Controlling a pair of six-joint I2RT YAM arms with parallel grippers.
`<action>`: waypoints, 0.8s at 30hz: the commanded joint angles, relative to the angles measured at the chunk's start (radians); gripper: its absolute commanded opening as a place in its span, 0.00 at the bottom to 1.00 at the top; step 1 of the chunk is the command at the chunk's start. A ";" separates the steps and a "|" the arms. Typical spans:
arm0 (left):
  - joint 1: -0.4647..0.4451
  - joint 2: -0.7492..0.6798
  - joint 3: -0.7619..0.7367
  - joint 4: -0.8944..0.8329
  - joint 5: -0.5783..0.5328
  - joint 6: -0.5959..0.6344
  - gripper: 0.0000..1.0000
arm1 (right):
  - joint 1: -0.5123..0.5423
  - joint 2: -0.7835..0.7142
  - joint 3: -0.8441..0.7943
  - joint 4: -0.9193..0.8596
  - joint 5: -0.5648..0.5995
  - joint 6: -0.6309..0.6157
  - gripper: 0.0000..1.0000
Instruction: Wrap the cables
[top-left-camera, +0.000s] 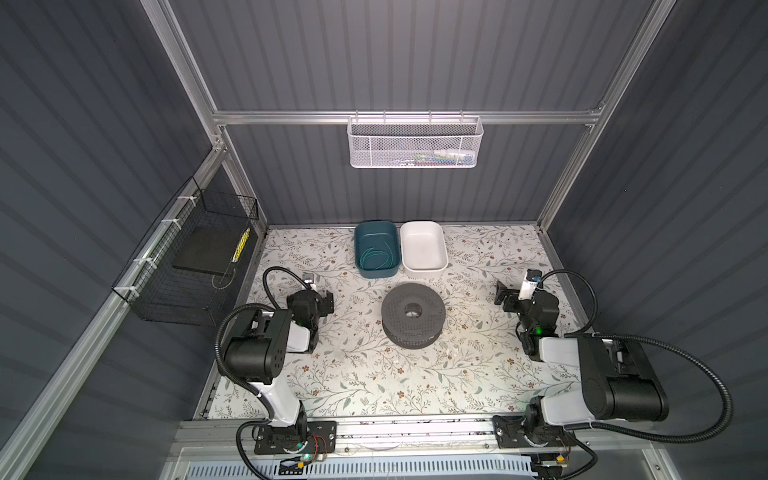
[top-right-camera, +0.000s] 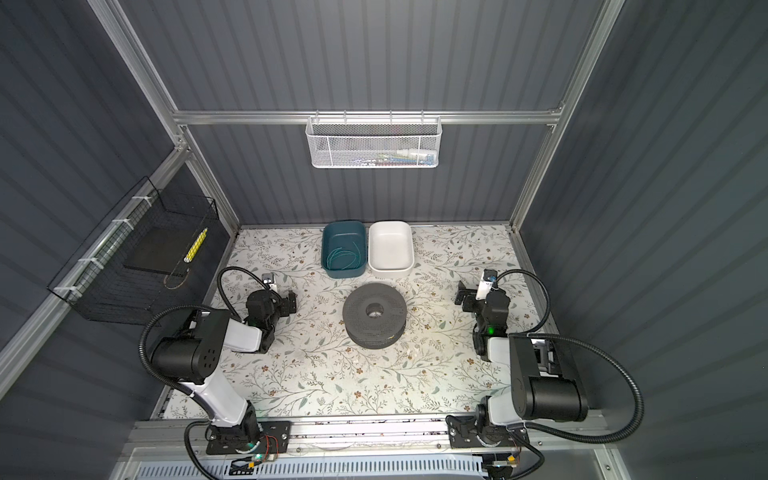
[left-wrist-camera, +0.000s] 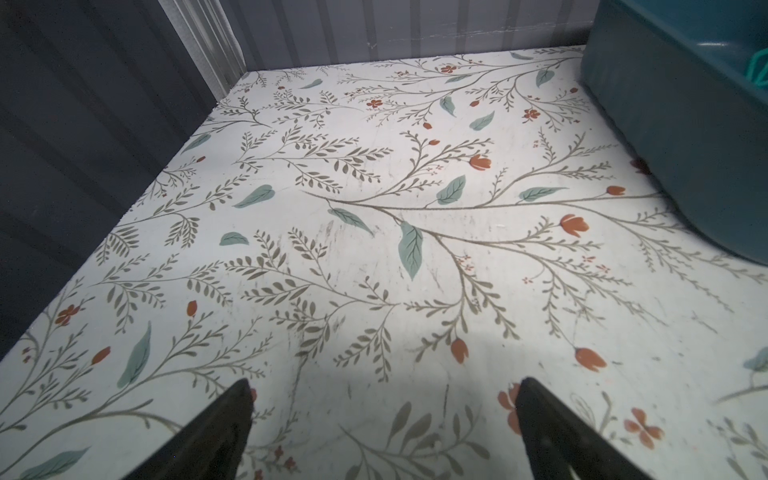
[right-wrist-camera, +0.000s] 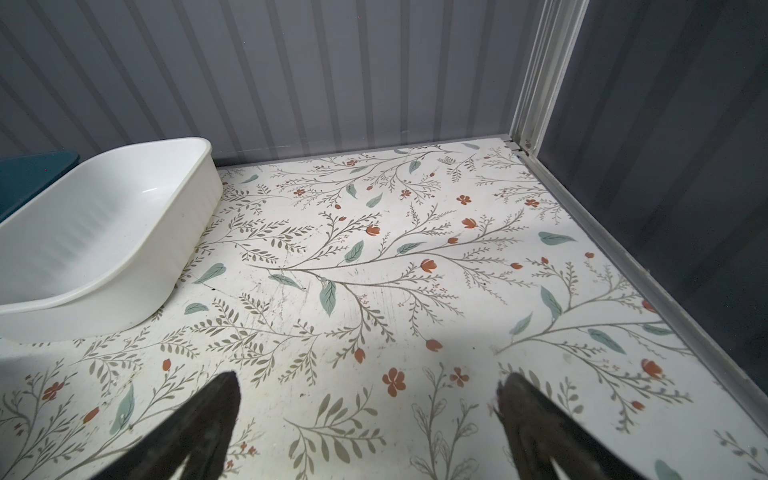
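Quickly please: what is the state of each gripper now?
Left gripper: open, holding nothing.
Right gripper: open, holding nothing.

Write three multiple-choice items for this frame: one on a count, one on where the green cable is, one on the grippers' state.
1. How many bins stand on the table? A) one B) two C) three
2. Where does the teal-green cable lie? A) loose on the table B) held in a gripper C) in the teal bin
3. The left gripper and right gripper are: A) both open and empty B) both shut C) left shut on the cable

Answers: 1 B, the teal bin and white bin sit side by side; 2 C, its loops show inside that bin in both top views; 3 A, each wrist view shows spread fingers with only table between.
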 joint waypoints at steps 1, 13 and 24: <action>0.002 -0.025 0.009 0.005 0.013 -0.012 0.99 | 0.001 0.002 0.008 0.004 -0.010 -0.010 0.99; 0.002 -0.026 0.008 0.004 0.013 -0.011 1.00 | 0.002 0.002 0.008 0.004 -0.010 -0.010 0.99; 0.002 -0.026 0.008 0.004 0.014 -0.012 0.99 | 0.000 0.007 0.017 -0.011 -0.014 -0.009 0.99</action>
